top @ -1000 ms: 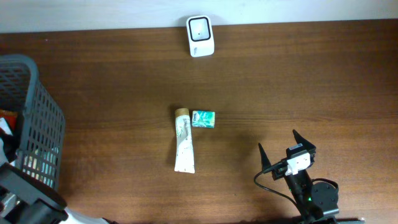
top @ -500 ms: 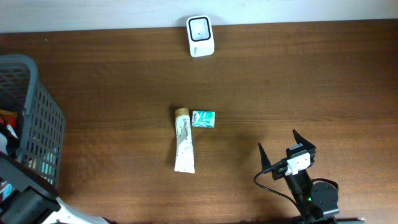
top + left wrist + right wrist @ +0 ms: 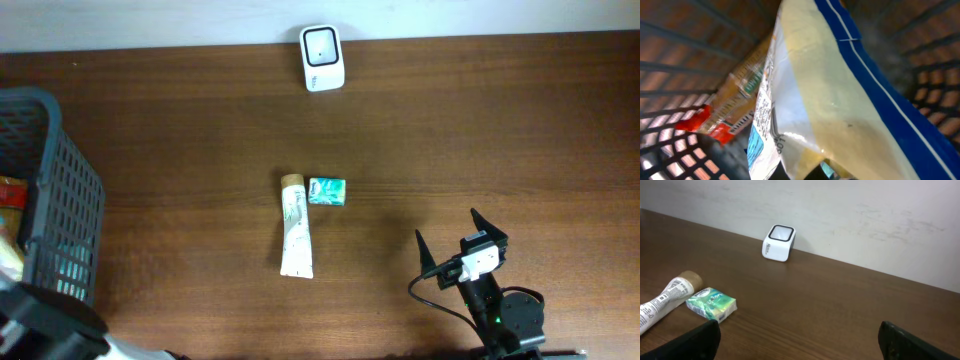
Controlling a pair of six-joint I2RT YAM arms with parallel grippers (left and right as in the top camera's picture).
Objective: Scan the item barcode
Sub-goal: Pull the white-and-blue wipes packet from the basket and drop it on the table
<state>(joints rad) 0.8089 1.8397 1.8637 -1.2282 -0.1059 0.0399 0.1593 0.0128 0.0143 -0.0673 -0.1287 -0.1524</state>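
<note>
Deep in the dark mesh basket (image 3: 62, 190) at the table's left edge, my left gripper (image 3: 825, 173) is shut on the lower corner of a yellow, white and blue packet (image 3: 830, 95) that fills the left wrist view. A barcode does not show on it. The white scanner (image 3: 322, 58) stands at the table's far edge, also visible as the scanner (image 3: 779, 243) from the right wrist. My right gripper (image 3: 462, 242) rests open near the front right with nothing between its fingers.
A white tube (image 3: 296, 238) and a small green box (image 3: 327, 191) lie mid-table; the right wrist also shows this green box (image 3: 711, 305). An orange and red wrapped item (image 3: 725, 117) lies in the basket beside the packet. The basket walls (image 3: 670, 65) close in around my left gripper.
My left gripper has closed from open onto the packet, and the left arm has shifted slightly at the basket. The right arm and the table items have not moved.
</note>
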